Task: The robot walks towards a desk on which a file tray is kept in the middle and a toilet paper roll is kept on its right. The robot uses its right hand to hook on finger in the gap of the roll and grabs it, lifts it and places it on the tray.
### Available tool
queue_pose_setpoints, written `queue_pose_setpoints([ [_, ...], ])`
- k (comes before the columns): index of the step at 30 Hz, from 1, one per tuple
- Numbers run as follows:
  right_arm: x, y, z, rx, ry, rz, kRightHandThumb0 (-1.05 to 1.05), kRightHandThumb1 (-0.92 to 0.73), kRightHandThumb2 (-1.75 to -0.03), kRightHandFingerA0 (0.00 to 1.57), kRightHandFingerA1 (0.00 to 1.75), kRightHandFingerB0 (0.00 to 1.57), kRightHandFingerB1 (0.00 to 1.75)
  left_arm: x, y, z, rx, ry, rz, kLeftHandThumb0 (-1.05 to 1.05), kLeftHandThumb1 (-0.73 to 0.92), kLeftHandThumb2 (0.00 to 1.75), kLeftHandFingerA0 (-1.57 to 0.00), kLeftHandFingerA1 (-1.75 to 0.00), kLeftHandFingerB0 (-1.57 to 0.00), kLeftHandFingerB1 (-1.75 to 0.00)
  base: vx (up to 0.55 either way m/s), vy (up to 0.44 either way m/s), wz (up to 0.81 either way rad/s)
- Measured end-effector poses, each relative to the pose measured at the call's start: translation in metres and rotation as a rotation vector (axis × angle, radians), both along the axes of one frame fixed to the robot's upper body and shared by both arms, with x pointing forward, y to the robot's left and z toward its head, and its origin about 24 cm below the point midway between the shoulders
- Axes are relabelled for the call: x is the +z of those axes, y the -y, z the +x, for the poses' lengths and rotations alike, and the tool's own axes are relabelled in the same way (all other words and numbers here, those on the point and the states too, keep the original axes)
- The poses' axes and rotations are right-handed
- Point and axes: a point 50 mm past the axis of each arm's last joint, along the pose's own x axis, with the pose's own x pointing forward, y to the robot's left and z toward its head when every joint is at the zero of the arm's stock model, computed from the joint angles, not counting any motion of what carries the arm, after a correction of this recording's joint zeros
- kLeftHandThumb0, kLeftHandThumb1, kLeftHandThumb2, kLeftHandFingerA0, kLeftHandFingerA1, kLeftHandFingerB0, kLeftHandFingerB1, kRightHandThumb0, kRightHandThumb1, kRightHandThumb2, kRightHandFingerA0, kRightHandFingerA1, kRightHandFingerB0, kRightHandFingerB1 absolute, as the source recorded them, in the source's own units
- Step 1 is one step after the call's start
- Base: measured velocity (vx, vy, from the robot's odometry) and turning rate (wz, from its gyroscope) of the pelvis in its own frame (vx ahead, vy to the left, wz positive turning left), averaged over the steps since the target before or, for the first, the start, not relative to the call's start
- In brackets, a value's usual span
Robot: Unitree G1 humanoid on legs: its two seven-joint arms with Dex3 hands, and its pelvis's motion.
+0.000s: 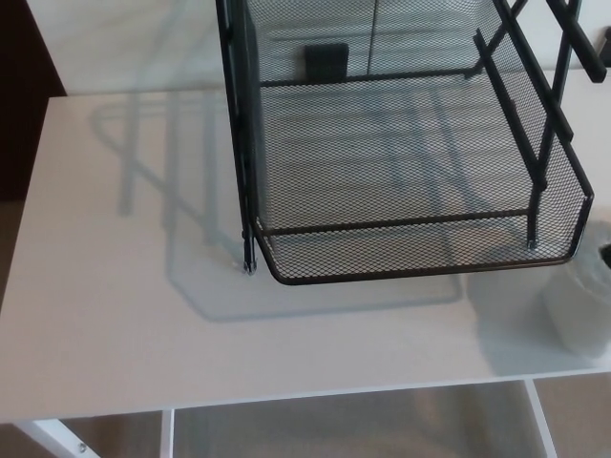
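Only a small dark bit of a robot hand shows at the far right edge of the head view right now, so I can't tell you a thing about the fingers — spread, pressed together or pinching, it just doesn't show. That also means I can't place anything relative to them, so I'll go by the desk itself.

The black mesh file tray (pixel 420 172) sits on the white desk (pixel 124 315), taking up the middle and upper right of the picture. Its front lip curves round close to the desk's near edge, and the tray itself has nothing in it apart from a small dark rectangular tab (pixel 325 60) at the back. Black frame posts rise on its left corner and along its right side.

The toilet paper roll (pixel 584 307) is at the far right edge of the picture, standing on the desk just beside the tray's front right corner — it's cut off by the frame, so only part of its pale side and a bit of its top rim show. The tray throws a grey shadow (pixel 191 229) across the desk on its left side.
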Motion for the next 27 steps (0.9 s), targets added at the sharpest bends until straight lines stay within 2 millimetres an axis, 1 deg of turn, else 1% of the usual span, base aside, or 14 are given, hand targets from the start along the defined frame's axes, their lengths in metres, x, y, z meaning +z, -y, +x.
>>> queue_pose_setpoints([
  [3, 0.002, 0.001, -0.001, -0.005, 0.005, -0.013, -0.37, -0.56, -0.58, 0.35, 0.44, 0.13, 0.27, 0.0, 0.0, -0.001, 0.0, -0.002, 0.0, -0.59, 0.92, 0.68, -0.2, -0.54, -0.23, -0.45, 0.0, 0.0, 0.0],
  [4, 0.001, 0.003, -0.001, -0.01, 0.003, -0.018, -0.42, -0.46, -0.69, 0.31, 0.5, 0.13, 0.37, 0.0, 0.0, -0.002, 0.0, -0.003, 0.001, -0.59, 0.92, 0.68, -0.18, -0.55, -0.21, -0.45, 0.0, 0.0, 0.0],
  [5, 0.0, 0.005, -0.002, -0.018, -0.002, -0.025, -0.36, -0.56, -0.58, 0.35, 0.44, 0.18, 0.29, 0.0, 0.0, -0.002, -0.002, -0.002, 0.001, -0.59, 0.92, 0.68, -0.18, -0.53, -0.2, -0.44, 0.0, 0.0, 0.0],
  [6, -0.001, 0.008, -0.003, -0.029, -0.006, -0.03, -0.36, -0.56, -0.58, 0.35, 0.44, 0.18, 0.29, 0.0, 0.0, -0.002, -0.003, -0.002, 0.002, -0.59, 0.92, 0.68, -0.18, -0.53, -0.2, -0.44, 0.0, 0.0, 0.0],
  [7, -0.001, 0.01, -0.004, -0.035, -0.007, -0.034, -0.44, -0.46, -0.7, 0.3, 0.5, 0.17, 0.39, 0.0, -0.001, -0.002, -0.003, -0.002, 0.003, -0.58, 0.92, 0.68, -0.17, -0.54, -0.17, -0.43, 0.0, 0.0, 0.0],
  [8, -0.001, 0.012, -0.004, -0.043, -0.006, -0.04, -0.45, -0.45, -0.71, 0.32, 0.53, 0.18, 0.4, 0.001, -0.001, -0.002, -0.003, -0.001, 0.004, -0.59, 0.92, 0.69, -0.2, -0.54, -0.23, -0.45, 0.0, 0.0, 0.0],
  [11, 0.0, 0.018, -0.006, -0.068, -0.005, -0.059, -0.46, -0.45, -0.71, 0.33, 0.53, 0.18, 0.4, 0.001, -0.001, -0.001, -0.003, 0.001, 0.004, -0.6, 0.92, 0.67, -0.2, -0.54, -0.23, -0.45, 0.0, 0.0, 0.0],
  [12, 0.0, 0.019, -0.006, -0.07, -0.006, -0.064, -0.46, -0.46, -0.71, 0.3, 0.51, 0.17, 0.39, 0.001, -0.001, -0.001, -0.002, 0.001, 0.004, -0.59, 0.92, 0.7, -0.21, -0.54, -0.24, -0.46, 0.0, 0.0, 0.0],
  [13, 0.0, 0.02, -0.007, -0.076, -0.007, -0.072, -0.43, -0.47, -0.69, 0.31, 0.49, 0.19, 0.38, 0.001, -0.001, -0.001, -0.003, 0.001, 0.005, -0.62, 0.92, 0.68, -0.2, -0.56, -0.23, -0.47, 0.0, 0.0, 0.0],
  [14, 0.0, 0.021, -0.007, -0.082, -0.01, -0.077, -0.39, -0.57, -0.58, 0.33, 0.42, 0.2, 0.29, 0.001, -0.001, -0.001, -0.004, 0.001, 0.005, -0.6, 0.92, 0.67, -0.19, -0.53, -0.22, -0.45, 0.0, 0.0, 0.0],
  [17, 0.0, 0.024, -0.009, -0.095, -0.016, -0.083, -0.4, -0.57, -0.57, 0.33, 0.42, 0.21, 0.29, 0.002, -0.002, -0.001, -0.004, 0.007, 0.006, -0.6, 0.92, 0.69, -0.21, -0.53, -0.23, -0.45, 0.0, 0.0, 0.0],
  [18, 0.0, 0.025, -0.01, -0.1, -0.017, -0.085, -0.4, -0.57, -0.58, 0.3, 0.42, 0.2, 0.29, 0.002, -0.002, 0.0, -0.005, 0.008, 0.006, -0.58, 0.92, 0.67, -0.16, -0.54, -0.2, -0.46, 0.0, 0.0, 0.0],
  [21, -0.001, 0.025, -0.011, -0.104, -0.026, -0.088, -0.42, -0.58, -0.59, 0.28, 0.41, 0.18, 0.28, 0.002, -0.003, -0.002, 0.007, 0.011, 0.003, -0.58, 0.92, 0.67, -0.16, -0.54, -0.19, -0.45, 0.0, 0.0, 0.0],
  [27, 0.0, 0.02, -0.013, -0.086, -0.038, -0.098, -0.36, -0.56, -0.57, 0.28, 0.4, 0.2, 0.28, 0.003, -0.003, -0.003, 0.009, 0.013, 0.002, -0.6, 0.92, 0.67, -0.18, -0.53, -0.21, -0.44, 0.0, 0.0, 0.0],
])
